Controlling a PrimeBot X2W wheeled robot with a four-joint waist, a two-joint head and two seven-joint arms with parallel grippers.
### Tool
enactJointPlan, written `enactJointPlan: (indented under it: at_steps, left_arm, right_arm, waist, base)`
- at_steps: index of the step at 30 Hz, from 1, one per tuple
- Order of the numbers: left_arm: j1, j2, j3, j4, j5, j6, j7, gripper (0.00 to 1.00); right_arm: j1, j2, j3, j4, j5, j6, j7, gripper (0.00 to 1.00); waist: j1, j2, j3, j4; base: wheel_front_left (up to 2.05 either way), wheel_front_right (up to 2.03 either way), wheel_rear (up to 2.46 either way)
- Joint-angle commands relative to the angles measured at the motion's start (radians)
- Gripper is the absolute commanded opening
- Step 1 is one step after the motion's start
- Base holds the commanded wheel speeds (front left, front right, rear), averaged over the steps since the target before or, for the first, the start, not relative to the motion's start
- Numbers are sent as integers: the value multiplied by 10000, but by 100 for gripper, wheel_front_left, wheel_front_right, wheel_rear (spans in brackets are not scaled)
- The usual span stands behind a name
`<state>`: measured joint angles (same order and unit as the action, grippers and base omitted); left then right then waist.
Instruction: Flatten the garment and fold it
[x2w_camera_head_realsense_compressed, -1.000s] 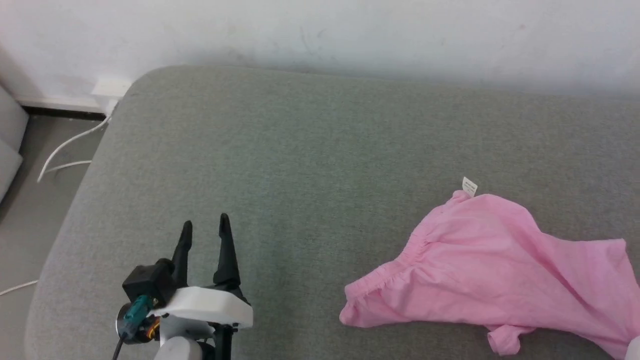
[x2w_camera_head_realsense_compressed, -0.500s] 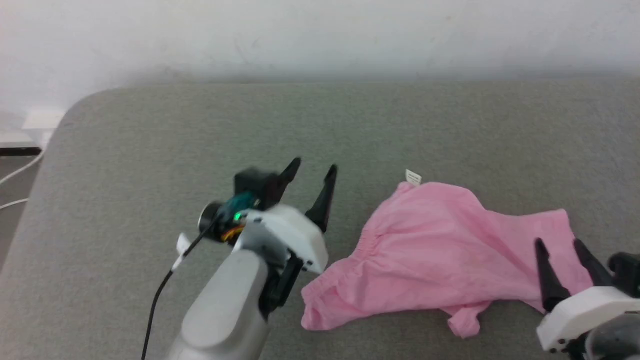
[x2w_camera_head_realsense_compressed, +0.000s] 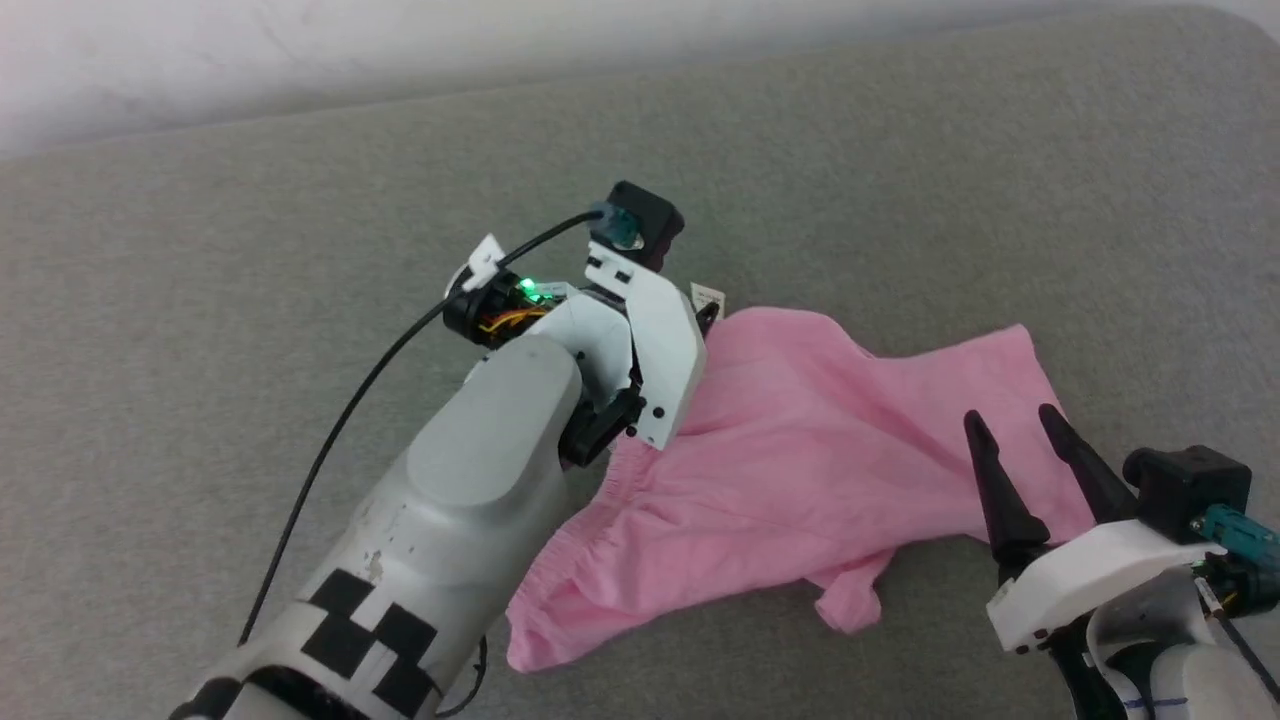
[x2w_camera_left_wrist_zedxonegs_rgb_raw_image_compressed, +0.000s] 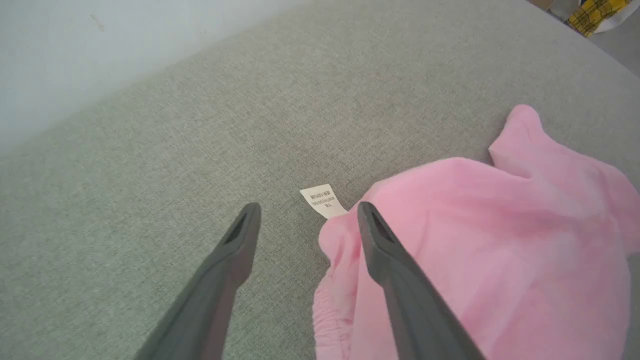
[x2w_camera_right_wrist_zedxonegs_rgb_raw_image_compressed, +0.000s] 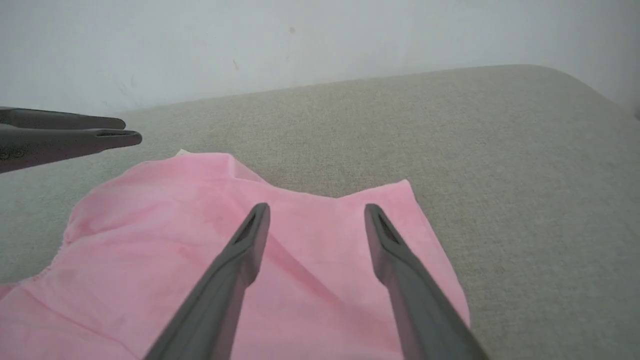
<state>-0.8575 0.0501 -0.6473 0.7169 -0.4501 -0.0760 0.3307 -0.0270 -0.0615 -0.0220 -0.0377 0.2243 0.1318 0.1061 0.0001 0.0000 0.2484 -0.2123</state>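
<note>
The garment is a light pink cloth lying rumpled on the grey cushion, with a gathered hem along its left side and a white label at its far corner. In the left wrist view my left gripper is open. One finger is over the bare cushion, the other over the garment beside the label. In the head view its wrist housing hides the fingers. My right gripper is open above the garment's right end, with pink cloth showing between and below its fingers. It holds nothing.
A pale wall runs along the cushion's far edge. A black cable trails from the left wrist along the arm. The cushion's rounded right corner lies beyond the garment. A yellow checked thing lies past the cushion.
The head camera has swung right and down. My left arm has reached up and right to the garment's labelled corner. My right gripper has come into view, open, at the garment's right end.
</note>
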Motion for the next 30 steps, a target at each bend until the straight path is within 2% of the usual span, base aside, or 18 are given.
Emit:
enactJointPlan:
  at_steps: [1, 11, 12, 13, 16, 20, 23, 26, 30]
  left_arm:
    - [-241, 2, -204, 241, -79, -95, 225, 100]
    - [-785, 1, -1267, 1614, -164, -112, 2053, 100]
    - [-789, 1, -1338, 1741, -155, -77, 2288, 45]
    - [-782, 1, -1380, 1835, -173, -42, 2486, 1]
    - [-754, 2, -1263, 1776, -300, 192, 2379, 0]
    - [-388, 114, -765, 1343, -454, 869, 962, 0]
    - [165, 136, -526, 959, -666, 1079, 208, 0]
    - [639, 138, -515, 564, -797, 1072, -135, 0]
    - [903, 139, -627, 85, -809, 1102, -227, 0]
  right_arm:
    - [-185, 12, 43, 102, 40, -11, -114, 100]
    - [-586, 66, 273, 546, 173, -11, -350, 100]
    - [-606, 70, 266, 565, 177, -11, -359, 100]
    - [-621, 73, 267, 578, 180, -11, -360, 100]
    - [-658, 78, 230, 585, 161, -11, -333, 100]
    - [-837, -36, 92, 522, 32, -11, -274, 100]
    - [-1171, -264, -184, 551, -134, -11, -50, 100]
    - [-1721, -507, -562, 879, -296, -11, 683, 100]
    - [-2947, -887, -800, 1938, -323, -11, 2257, 100]
  waist:
    - [-1, 0, 736, -704]
    - [-1, 0, 947, -856]
    - [-1, 0, 930, -827]
    - [-1, 0, 908, -787]
    - [-1, 0, 831, -629]
    - [-1, 0, 685, -343]
    - [-1, 0, 605, -58]
    - [-1, 0, 619, 206]
    - [-1, 0, 802, 423]
  base:
    - [0, 0, 0]
    - [0, 0, 0]
    - [0, 0, 0]
    - [0, 0, 0]
    - [0, 0, 0]
    - [0, 0, 0]
    - [0, 0, 0]
    - [0, 0, 0]
    - [0, 0, 0]
